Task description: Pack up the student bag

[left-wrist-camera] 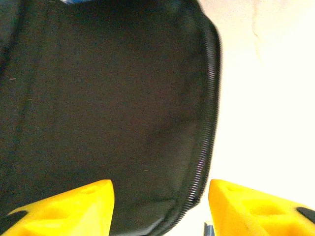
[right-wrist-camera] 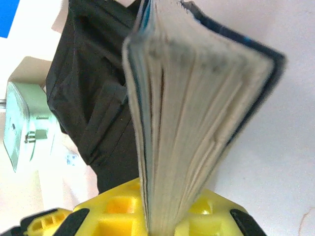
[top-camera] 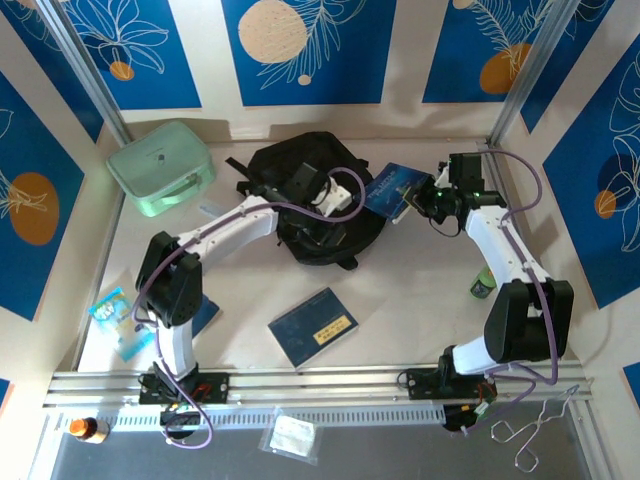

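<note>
The student bag (top-camera: 305, 215), a black soft backpack, lies at the middle back of the table. My left gripper (top-camera: 345, 195) hovers at its right side, open. In the left wrist view its yellow fingers (left-wrist-camera: 83, 209) stand apart, with the bag's black fabric (left-wrist-camera: 98, 98) and zip edge (left-wrist-camera: 204, 147) between them, and a gap shows beside the right finger. My right gripper (top-camera: 425, 197) is shut on a blue book (top-camera: 392, 188), held in the air just right of the bag. The book's fanned pages (right-wrist-camera: 187, 113) rise from the yellow jaws (right-wrist-camera: 167, 216), with the bag (right-wrist-camera: 93, 98) behind them.
A mint-green hard case (top-camera: 160, 167) stands at the back left. A second blue book (top-camera: 313, 326) lies at the front centre. A light-blue packet (top-camera: 115, 315) lies front left, and a small green bottle (top-camera: 484, 283) stands by the right arm. Panels wall the back and sides.
</note>
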Controlling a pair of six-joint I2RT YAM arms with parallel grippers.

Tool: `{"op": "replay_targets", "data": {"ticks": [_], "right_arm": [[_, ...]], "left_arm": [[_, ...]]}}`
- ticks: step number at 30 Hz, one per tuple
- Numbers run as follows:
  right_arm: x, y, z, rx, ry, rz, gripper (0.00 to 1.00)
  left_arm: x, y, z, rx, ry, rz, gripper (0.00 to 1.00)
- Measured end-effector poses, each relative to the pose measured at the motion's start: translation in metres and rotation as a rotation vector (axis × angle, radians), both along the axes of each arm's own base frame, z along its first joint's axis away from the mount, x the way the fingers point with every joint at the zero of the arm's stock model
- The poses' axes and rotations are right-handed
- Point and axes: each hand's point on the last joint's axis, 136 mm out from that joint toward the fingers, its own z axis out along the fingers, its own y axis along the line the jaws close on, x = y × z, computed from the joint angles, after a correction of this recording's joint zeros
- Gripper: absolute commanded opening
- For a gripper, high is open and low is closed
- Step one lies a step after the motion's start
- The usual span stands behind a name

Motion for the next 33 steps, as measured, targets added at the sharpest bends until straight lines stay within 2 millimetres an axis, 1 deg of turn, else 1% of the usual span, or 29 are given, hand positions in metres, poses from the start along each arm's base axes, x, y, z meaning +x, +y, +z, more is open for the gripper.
{"op": "replay_targets", "data": {"ticks": [4, 6, 10, 13, 17, 20, 26, 29, 33], "right_arm": [[-0.002, -0.007, 0.001, 0.000, 0.000, -0.018, 0.00], [-0.003, -0.009, 0.001, 0.001, 0.001, -0.023, 0.00], [-0.006, -0.012, -0.003, 0.000, 0.011, -0.031, 0.00], [-0.009, -0.014, -0.005, 0.000, 0.014, -0.040, 0.00], [-0.012, -0.021, -0.004, 0.001, 0.011, -0.059, 0.00], [-0.014, -0.026, -0.002, 0.000, 0.008, -0.073, 0.00], [-0.019, -0.036, -0.004, -0.005, 0.010, -0.104, 0.00], [-0.021, -0.041, -0.004, -0.009, 0.008, -0.124, 0.00], [-0.025, -0.048, 0.001, -0.014, -0.006, -0.146, 0.00]], "left_arm": [[-0.007, -0.011, -0.016, 0.042, 0.021, -0.055, 0.45], [-0.007, -0.013, -0.024, 0.057, 0.041, -0.064, 0.44], [-0.003, -0.026, -0.034, 0.041, 0.091, -0.068, 0.42], [0.000, -0.040, -0.035, -0.006, 0.134, -0.051, 0.38], [0.007, -0.059, -0.031, -0.089, 0.180, -0.008, 0.35], [0.014, -0.069, -0.031, -0.135, 0.204, 0.035, 0.33], [0.032, -0.092, -0.033, -0.189, 0.215, 0.087, 0.32], [0.037, -0.099, -0.035, -0.202, 0.217, 0.100, 0.32], [0.041, -0.103, -0.040, -0.198, 0.217, 0.116, 0.26]]}}
